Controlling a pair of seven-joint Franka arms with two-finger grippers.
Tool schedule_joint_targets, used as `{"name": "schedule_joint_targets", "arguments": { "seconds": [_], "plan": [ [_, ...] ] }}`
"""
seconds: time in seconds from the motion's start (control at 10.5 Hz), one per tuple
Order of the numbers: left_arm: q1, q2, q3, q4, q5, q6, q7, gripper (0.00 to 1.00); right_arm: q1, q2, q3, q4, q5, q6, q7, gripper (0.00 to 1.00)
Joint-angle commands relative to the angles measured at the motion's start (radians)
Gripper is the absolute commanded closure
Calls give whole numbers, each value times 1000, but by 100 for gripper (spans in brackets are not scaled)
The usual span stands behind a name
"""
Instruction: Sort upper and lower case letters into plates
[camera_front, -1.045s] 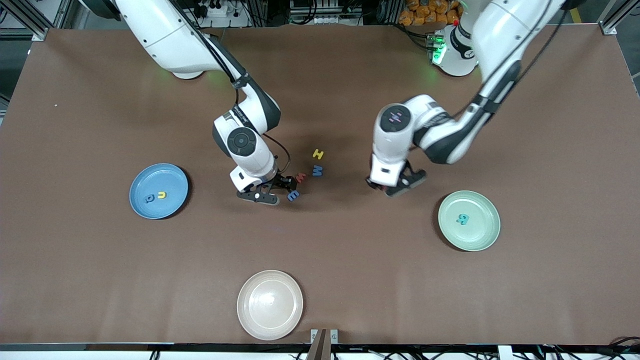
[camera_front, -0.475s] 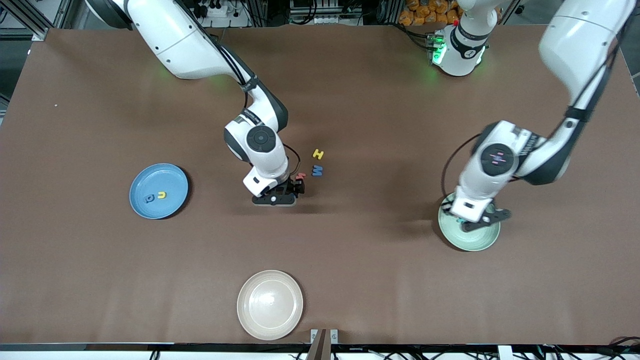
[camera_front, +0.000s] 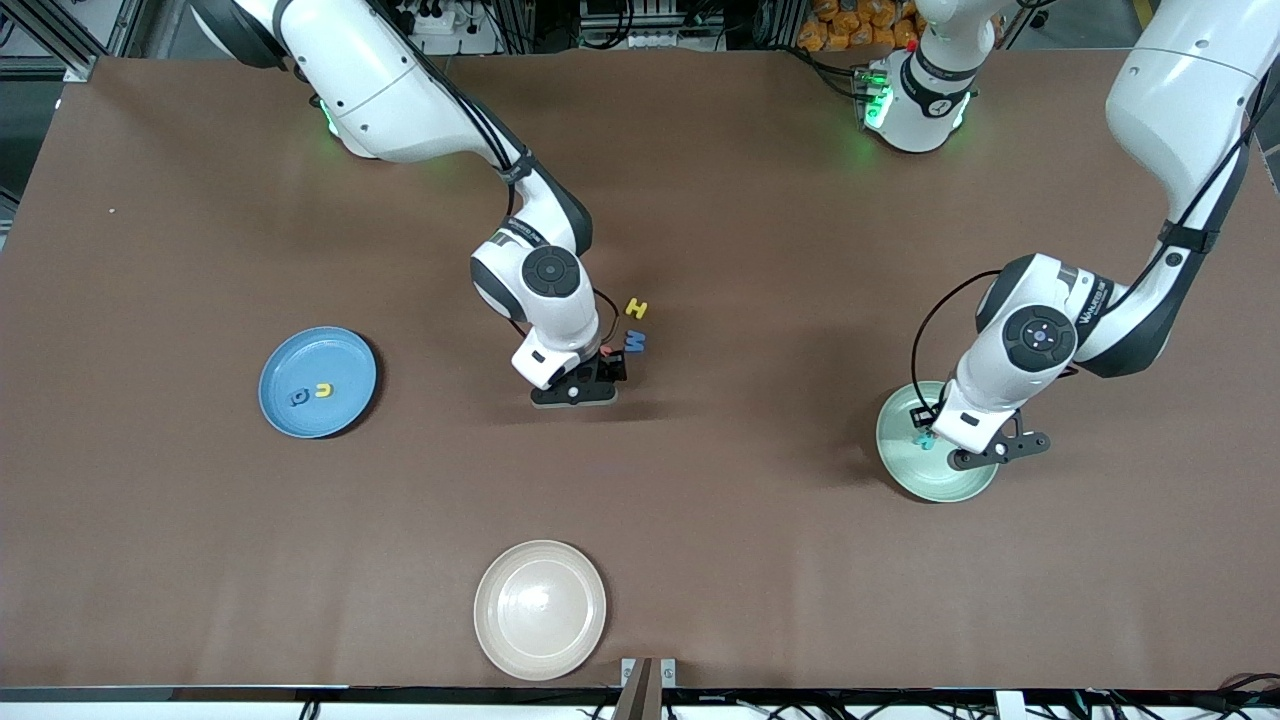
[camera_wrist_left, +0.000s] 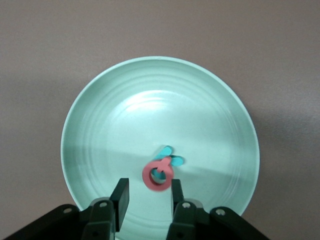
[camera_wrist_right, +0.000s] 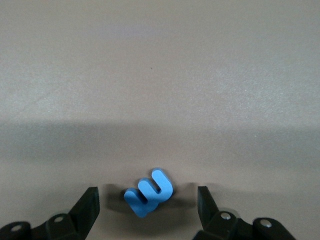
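- Left hand (camera_wrist_left: 146, 196) over the pale green plate (camera_wrist_left: 100, 125), fingers parted narrowly, a red letter (camera_wrist_left: 158, 176) loose between them, above a teal letter (camera_wrist_left: 172, 160) in the plate.
- Right hand (camera_wrist_right: 148, 200) low over the desk (camera_front: 700, 520), fingers wide, straddling a blue letter (camera_wrist_right: 148, 193).
- Yellow letter (camera_front: 636, 308) beside another blue one; two more in the blue plate (camera_front: 345, 350).

- pale green plate (camera_wrist_left: 100, 125): red letter (camera_wrist_left: 157, 176) over teal letter (camera_wrist_left: 172, 161)
- blue plate (camera_front: 345, 352): yellow letter (camera_front: 323, 389), blue letter (camera_front: 298, 398)
- brown table (camera_front: 760, 560); cream-white plate (camera_front: 540, 610)
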Motion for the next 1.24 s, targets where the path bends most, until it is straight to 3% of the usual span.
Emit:
{"name": "schedule_joint_targets", "arguments": {
  "seconds": [0.0,0.38,0.76,0.95,1.14],
  "plan": [
    [9,-10,-11,15,16,-14,15,0,-3,17,-8,21,-27,11,5,23],
    [7,-36,-59,6,-1,-46,-9,0,-4,26,-9,21,-56,19,10,38],
    [-6,-34,-178,-1,-37,-72,-259,0,-6,26,-9,21,-53,19,14,57],
    [-66,-30,-185,0,-38,-74,-378,0,-7,25,-8,21,-45,17,30,75],
    [-113,-25,-185,0,-38,-72,-506,0,-10,23,-8,21,-44,14,72,80]
  ]
}}
